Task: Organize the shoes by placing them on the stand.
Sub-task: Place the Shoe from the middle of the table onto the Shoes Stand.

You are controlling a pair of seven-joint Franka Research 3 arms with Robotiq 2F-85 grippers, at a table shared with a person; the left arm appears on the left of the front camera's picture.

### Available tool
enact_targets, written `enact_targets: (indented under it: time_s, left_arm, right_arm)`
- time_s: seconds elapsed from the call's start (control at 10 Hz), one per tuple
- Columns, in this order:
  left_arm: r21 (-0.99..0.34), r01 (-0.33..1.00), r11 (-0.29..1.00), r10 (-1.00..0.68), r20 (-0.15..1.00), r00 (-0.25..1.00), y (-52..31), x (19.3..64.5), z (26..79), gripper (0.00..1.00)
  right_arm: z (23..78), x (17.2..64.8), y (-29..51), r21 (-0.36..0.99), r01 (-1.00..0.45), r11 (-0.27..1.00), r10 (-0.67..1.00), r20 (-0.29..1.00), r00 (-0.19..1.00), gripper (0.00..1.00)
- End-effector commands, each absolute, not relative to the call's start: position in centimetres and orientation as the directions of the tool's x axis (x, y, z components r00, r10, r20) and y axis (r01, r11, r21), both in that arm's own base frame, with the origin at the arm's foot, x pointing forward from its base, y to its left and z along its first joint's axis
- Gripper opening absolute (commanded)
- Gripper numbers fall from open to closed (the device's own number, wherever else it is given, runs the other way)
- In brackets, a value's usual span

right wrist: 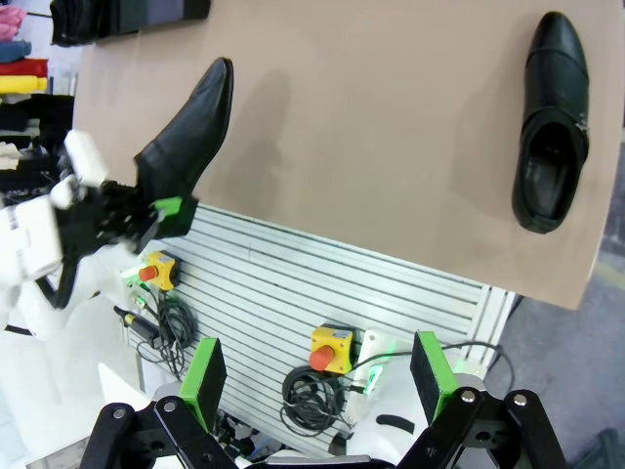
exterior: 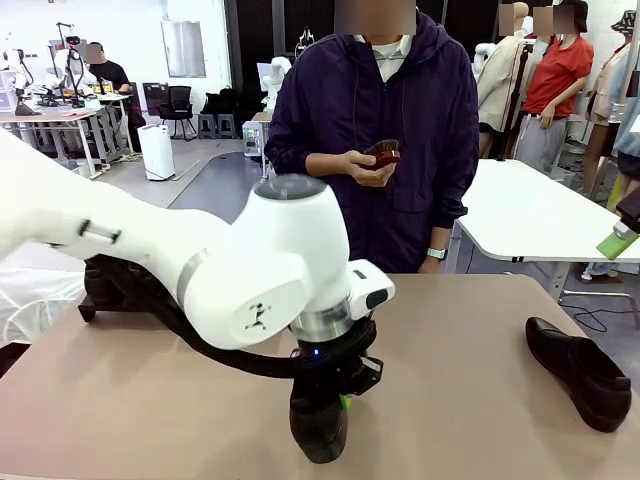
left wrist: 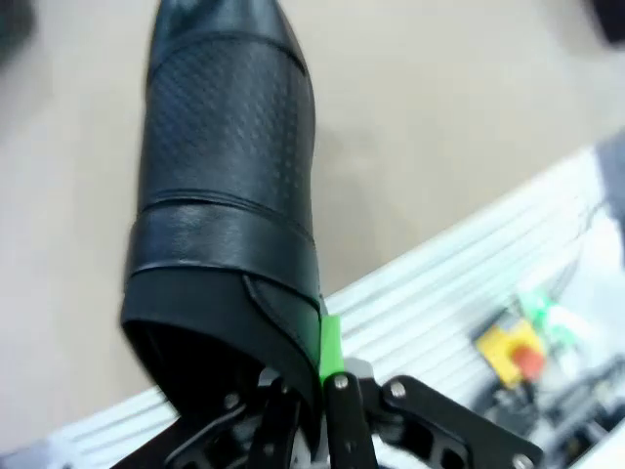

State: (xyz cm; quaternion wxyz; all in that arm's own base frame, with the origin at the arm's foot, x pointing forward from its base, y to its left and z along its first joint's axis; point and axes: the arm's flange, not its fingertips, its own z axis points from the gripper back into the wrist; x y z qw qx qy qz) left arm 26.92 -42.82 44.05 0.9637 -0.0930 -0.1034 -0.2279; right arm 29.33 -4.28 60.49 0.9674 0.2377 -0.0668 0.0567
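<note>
Shoe is clamped at the heel rim by left gripper, lower centre.
Stand is found mid-left (shoe axis runs along the fingers).

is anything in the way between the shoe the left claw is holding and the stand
Nothing visible. The left claw is shut on a shoe, and bare tabletop runs from it to the stand at the far left. The other shoe lies off to the right, clear of that path.
</note>
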Motion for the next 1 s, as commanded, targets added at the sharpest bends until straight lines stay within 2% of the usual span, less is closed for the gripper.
enact_targets:
  time_s: [0.0, 0.1, 0.3, 0.4, 0.6, 0.8, 0.9]
  left_arm:
    - [-0.079, 0.602, 0.795, -0.565, 0.269, 0.78, -38.8, 26.4, 49.4, 0.0]
    - [0.006, 0.595, 0.804, -0.572, 0.28, 0.771, -36.9, 26.9, 51.3, 0.0]
    - [0.111, 0.297, 0.949, -0.316, 0.376, 0.871, -31.7, 29.1, 52.4, 0.0]
    - [0.143, 0.157, 0.977, -0.202, 0.39, 0.899, -29.0, 29.6, 52.5, 0.0]
    - [0.165, -0.042, 0.985, -0.041, 0.467, 0.883, -24.5, 30.5, 52.7, 0.0]
    - [0.145, -0.115, 0.983, 0.022, 0.529, 0.849, -22.8, 31.5, 52.9, 0.0]
    - [0.137, -0.029, 0.99, -0.037, 0.453, 0.891, -22.5, 31.7, 52.9, 0.0]
  right_arm:
    - [60.8, 29.4, -4.4, 0.465, -0.164, 0.87, 0.096, 0.167, 0.981, 1.0]
    - [60.8, 29.4, -4.4, 0.465, -0.164, 0.87, 0.096, 0.167, 0.981, 1.0]
    - [60.8, 29.4, -4.4, 0.465, -0.164, 0.87, 0.096, 0.167, 0.981, 1.0]
    - [60.8, 29.4, -4.4, 0.465, -0.164, 0.87, 0.096, 0.167, 0.981, 1.0]
    - [60.8, 29.4, -4.4, 0.465, -0.164, 0.87, 0.096, 0.167, 0.981, 1.0]
    - [60.8, 29.4, -4.4, 0.465, -0.164, 0.87, 0.096, 0.167, 0.981, 1.0]
    - [60.8, 29.4, -4.4, 0.465, -0.164, 0.87, 0.096, 0.167, 0.981, 1.0]
